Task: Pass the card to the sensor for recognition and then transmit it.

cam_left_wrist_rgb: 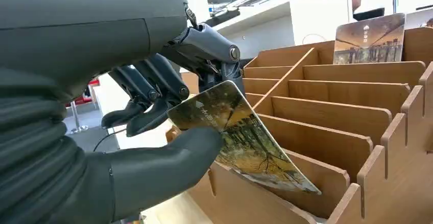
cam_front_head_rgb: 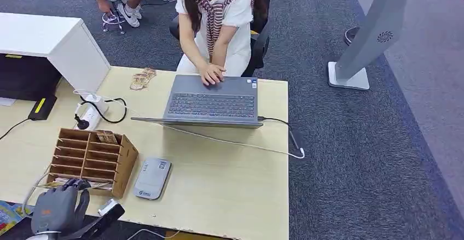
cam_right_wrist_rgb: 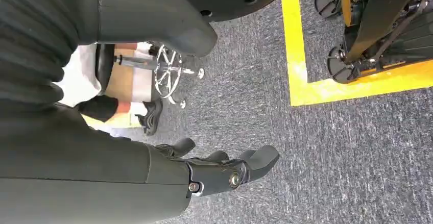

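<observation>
My left hand [cam_front_head_rgb: 60,207] sits at the near end of the wooden card rack [cam_front_head_rgb: 123,161] at the table's front left. In the left wrist view the left hand [cam_left_wrist_rgb: 168,106] pinches a picture card [cam_left_wrist_rgb: 240,137] between thumb and fingers, its far end down in a near slot of the rack [cam_left_wrist_rgb: 337,112]. Another card [cam_left_wrist_rgb: 368,39] stands in the rack's farthest slot. The grey card sensor [cam_front_head_rgb: 152,178] lies flat on the table just right of the rack. My right hand [cam_right_wrist_rgb: 224,170] hangs over the carpet, fingers loosely spread, holding nothing.
A person sits across the table with a hand on an open laptop [cam_front_head_rgb: 212,102]. A white cable [cam_front_head_rgb: 235,141] runs across the table to its right edge. A power strip [cam_front_head_rgb: 90,114] lies behind the rack, a white cabinet [cam_front_head_rgb: 49,43] at the far left.
</observation>
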